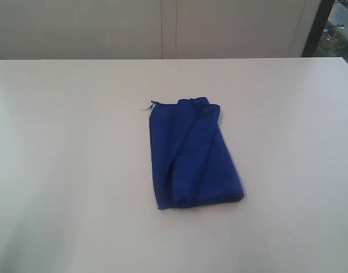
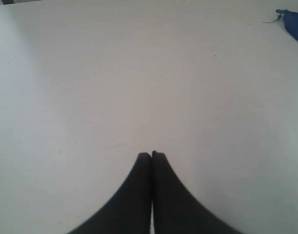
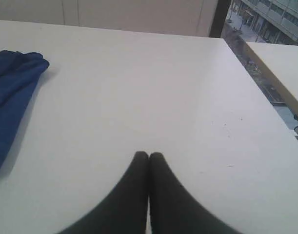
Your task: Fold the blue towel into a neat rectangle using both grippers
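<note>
The blue towel (image 1: 191, 156) lies folded into a rough rectangle at the centre of the exterior frame, flat on the white table (image 1: 60, 170); a loose thread (image 1: 145, 108) shows at its upper-left corner; the left end effector (image 2: 151, 155) is closed on nothing, well apart from the towel; the right end effector (image 3: 149, 155) is closed on nothing, likewise apart from it.

There is one blue towel (image 1: 191, 153) (folded, lying near the middle of the table, well apart from every edge), one white table (image 1: 60, 170) carrying it, one loose thread (image 1: 146, 107) at a towel corner, and two black grippers, the left gripper (image 2: 151, 154) and the right gripper (image 3: 149, 154).
</note>
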You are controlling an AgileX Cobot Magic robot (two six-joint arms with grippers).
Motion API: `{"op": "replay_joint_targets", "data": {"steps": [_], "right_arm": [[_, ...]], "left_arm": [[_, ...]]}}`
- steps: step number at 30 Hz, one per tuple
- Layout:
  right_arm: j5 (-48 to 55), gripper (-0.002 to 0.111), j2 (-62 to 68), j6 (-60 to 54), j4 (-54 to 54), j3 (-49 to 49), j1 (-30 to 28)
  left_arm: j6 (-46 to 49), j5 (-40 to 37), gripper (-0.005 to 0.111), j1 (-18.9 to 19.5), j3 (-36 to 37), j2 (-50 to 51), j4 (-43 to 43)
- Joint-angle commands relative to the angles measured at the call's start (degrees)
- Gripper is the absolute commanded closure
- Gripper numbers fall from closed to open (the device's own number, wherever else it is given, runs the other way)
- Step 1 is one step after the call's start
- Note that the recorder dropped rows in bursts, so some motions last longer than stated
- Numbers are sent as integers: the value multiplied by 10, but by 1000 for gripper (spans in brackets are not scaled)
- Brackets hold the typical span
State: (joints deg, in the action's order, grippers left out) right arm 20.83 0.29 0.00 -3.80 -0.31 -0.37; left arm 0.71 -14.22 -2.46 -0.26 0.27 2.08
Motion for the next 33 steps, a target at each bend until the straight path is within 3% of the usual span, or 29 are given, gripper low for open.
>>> {"op": "replay_joint_targets", "data": {"steps": [1, 13, 28, 33], "right_arm": [[-14, 108, -3, 0, -3, 3, -3], [-288, 108, -3, 0, -3, 3, -3], [-288, 108, -3, 0, -1, 3, -3], [-259, 108, 2, 0, 58, 3, -3]], "left_arm": [[-3, 1, 107, 2, 3, -3, 2], [-3, 1, 107, 2, 3, -3, 2], [-3, 1, 107, 2, 3, -3, 2], [-3, 1, 107, 2, 3, -3, 2]]}}
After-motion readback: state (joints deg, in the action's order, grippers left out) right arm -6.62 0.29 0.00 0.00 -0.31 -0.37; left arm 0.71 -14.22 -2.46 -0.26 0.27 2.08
